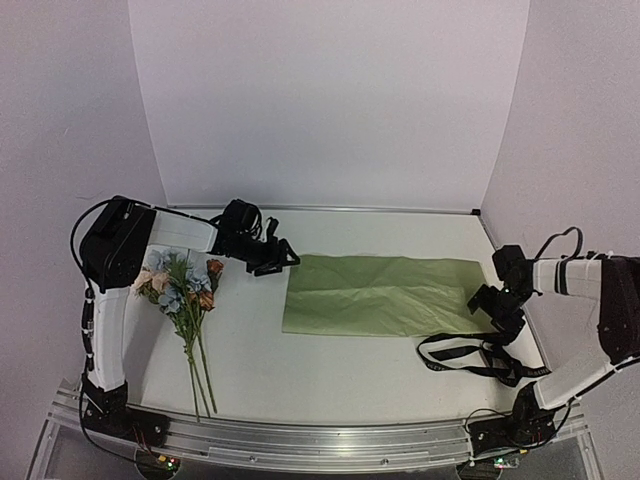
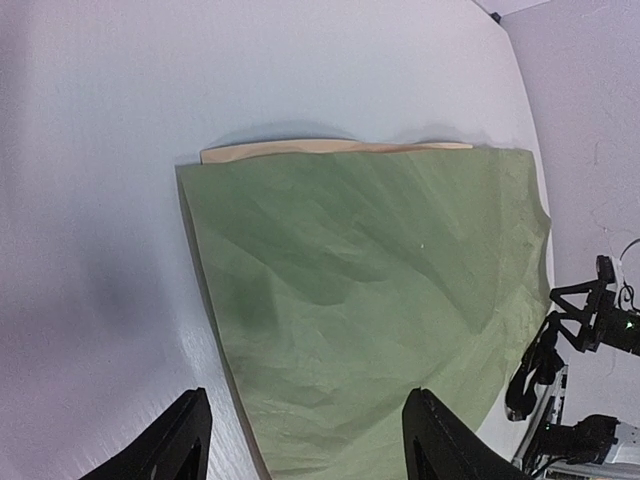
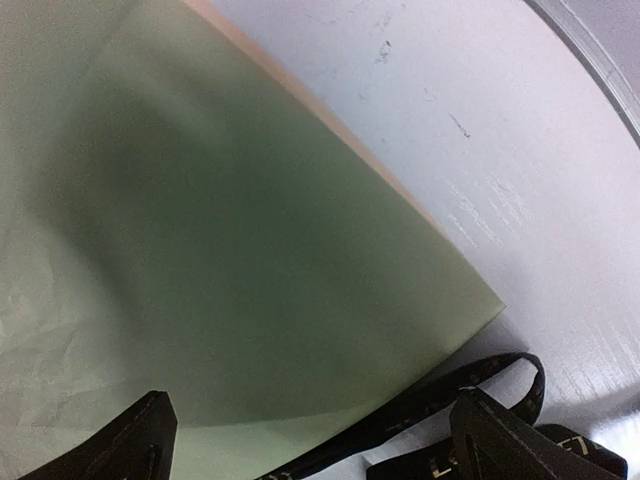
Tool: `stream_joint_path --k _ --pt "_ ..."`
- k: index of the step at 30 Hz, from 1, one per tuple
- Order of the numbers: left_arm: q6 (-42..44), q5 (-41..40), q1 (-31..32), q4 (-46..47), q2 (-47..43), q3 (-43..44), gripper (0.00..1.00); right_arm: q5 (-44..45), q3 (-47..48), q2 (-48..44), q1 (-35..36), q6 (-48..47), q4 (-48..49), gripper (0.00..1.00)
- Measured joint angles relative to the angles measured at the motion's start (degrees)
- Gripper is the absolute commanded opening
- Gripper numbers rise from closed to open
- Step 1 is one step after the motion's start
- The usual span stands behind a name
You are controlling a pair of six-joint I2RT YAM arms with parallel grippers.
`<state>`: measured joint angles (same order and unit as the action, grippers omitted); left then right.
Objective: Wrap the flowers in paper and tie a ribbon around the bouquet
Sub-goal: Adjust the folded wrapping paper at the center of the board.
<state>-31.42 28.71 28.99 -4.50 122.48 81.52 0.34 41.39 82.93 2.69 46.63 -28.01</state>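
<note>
Paper (image 1: 380, 295) lay flat, green side up, on the surface (image 1: 330, 385). A narrow tan edge (image 2: 330, 150) showed along its far side. Flowers (image 1: 185, 300) lay well off the paper's left edge, heads toward the back, and no part of them was on the sheet. Ribbon (image 1: 470, 355) lay in loose loops just off the paper's near right corner; whether it touched the corner could not be told.

Left gripper (image 1: 283, 258): jaws wide apart, nothing between them, poised at the paper's left edge. Right gripper (image 1: 492, 303): jaws fully apart, empty, over the paper's right edge with the ribbon just beyond. The right wrist view was blurred, so its height above the sheet was unclear.

Judgement: wrapping had not begun, and the flowers had yet to go onto the paper.

Likely failures:
- The sheet was thin and lay flush. Fingers could skate over an edge, or pinch and drag the whole sheet instead of lifting it.
- A right-side grab near the corner could snag a ribbon loop and pull it into the fold.
- The stems were thin and loose. A grip on one or two could fan the bunch or leave blooms behind.
- The left arm's links hung close to the flower heads, so a sweep toward the paper might brush them askew.
- The upturned tan edge could crease unevenly once rolled.
</note>
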Motion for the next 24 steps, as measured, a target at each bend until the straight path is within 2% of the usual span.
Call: stream_joint_path --k 5,8,14,17,19,24 --pt "0.24 -0.96 -0.07 -2.12 2.56 3.11 0.68 -1.34 0.55 3.63 -2.21 0.22 0.23 0.98" --pt "0.61 -1.69 -0.07 -3.55 3.21 4.2 0.67 -1.98 2.65 5.78 -3.07 0.07 0.17 0.91" --pt "1.42 -4.11 -0.19 -5.66 3.23 5.02 0.63 -5.42 10.96 13.26 -3.96 -1.67 -0.21 0.62" --pt "1.05 -6.17 -0.65 -6.66 2.81 4.53 0.61 -9.23 17.75 18.98 -3.93 -3.09 -0.85 0.42" --pt "0.79 -6.85 -1.32 -6.91 2.17 3.98 0.6 -11.57 22.25 22.34 -3.76 -4.3 -1.57 0.32" --pt "-0.13 -8.92 -4.7 -9.19 -0.75 1.51 0.6 -14.36 33.02 29.85 -1.08 -7.17 -6.34 0.15"
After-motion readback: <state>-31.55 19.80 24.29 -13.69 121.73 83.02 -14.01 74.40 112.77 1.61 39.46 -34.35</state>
